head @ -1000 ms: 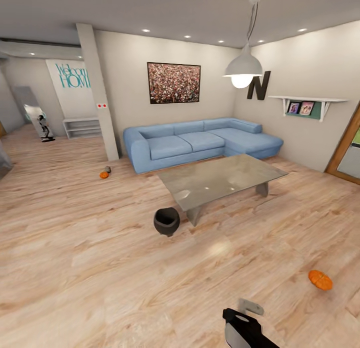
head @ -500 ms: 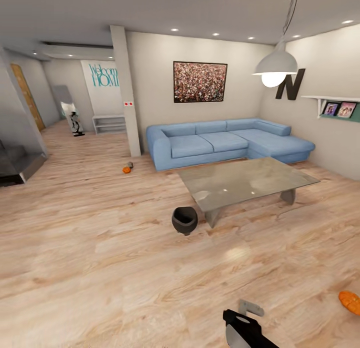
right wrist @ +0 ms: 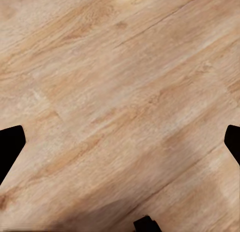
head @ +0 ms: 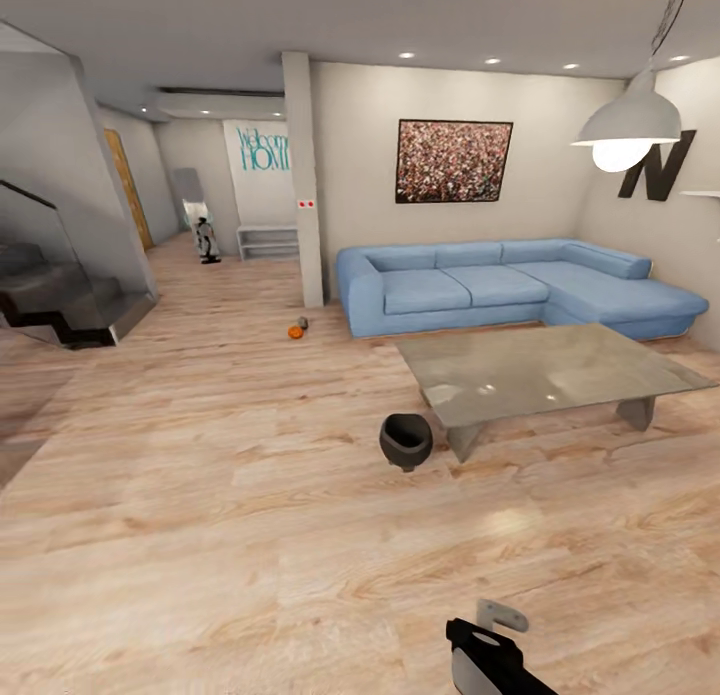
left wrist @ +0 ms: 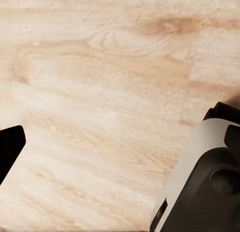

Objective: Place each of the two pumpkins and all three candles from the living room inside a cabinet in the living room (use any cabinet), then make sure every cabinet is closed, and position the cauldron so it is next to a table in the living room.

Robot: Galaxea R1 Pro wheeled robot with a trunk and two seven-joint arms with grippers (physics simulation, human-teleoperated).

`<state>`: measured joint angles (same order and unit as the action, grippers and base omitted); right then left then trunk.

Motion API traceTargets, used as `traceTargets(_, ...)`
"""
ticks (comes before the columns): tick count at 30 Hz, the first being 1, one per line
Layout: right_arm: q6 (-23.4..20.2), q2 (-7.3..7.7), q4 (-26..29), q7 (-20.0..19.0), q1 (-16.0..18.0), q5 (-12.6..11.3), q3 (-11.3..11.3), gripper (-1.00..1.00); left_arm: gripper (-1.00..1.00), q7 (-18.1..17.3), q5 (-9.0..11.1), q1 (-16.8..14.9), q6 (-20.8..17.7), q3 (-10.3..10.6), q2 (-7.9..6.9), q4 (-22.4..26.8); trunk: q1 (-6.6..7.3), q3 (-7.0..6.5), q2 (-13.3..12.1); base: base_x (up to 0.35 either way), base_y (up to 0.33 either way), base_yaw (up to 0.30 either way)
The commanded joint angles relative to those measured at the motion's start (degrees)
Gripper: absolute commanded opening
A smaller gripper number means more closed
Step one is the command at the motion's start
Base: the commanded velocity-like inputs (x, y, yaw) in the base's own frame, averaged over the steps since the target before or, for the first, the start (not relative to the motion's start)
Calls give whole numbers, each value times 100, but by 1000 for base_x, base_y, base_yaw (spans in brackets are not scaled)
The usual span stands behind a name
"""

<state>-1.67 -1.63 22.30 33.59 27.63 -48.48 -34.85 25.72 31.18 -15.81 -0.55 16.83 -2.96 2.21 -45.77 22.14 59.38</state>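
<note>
Beside table (head: 560, 370): cauldron (head: 406, 441) upright, mouth up.

The wood-plank floor (head: 200, 495) carries everything in view. A black cauldron (head: 406, 440) stands upright on it, just beside the near corner of the low table (head: 545, 370). The table's slab top is bare. Beyond the table, a blue sofa (head: 510, 285) stands. An orange pumpkin (head: 295, 332) lies well beyond the cauldron, with a small grey candle (head: 303, 324) just beside it.
</note>
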Motion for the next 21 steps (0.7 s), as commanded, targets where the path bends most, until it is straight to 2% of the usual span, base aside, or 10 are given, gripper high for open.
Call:
traceTargets(1, -11, 5, -4, 42, 6, -30, -49, 100, 100, 21, 55, -1, -6, 48, -2, 8, 0, 9, 4, 0, 0, 290)
traceTargets(10, 219, 5, -59, 42, 6, -38, -49, 100, 100, 21, 55, -1, -6, 48, -3, 8, 0, 31, 4, 0, 0, 289)
traceTargets(21, 246, 5, -86, 42, 6, -32, -51, 100, 100, 21, 55, -1, -6, 48, -3, 8, 0, 61, 4, 0, 0, 285)
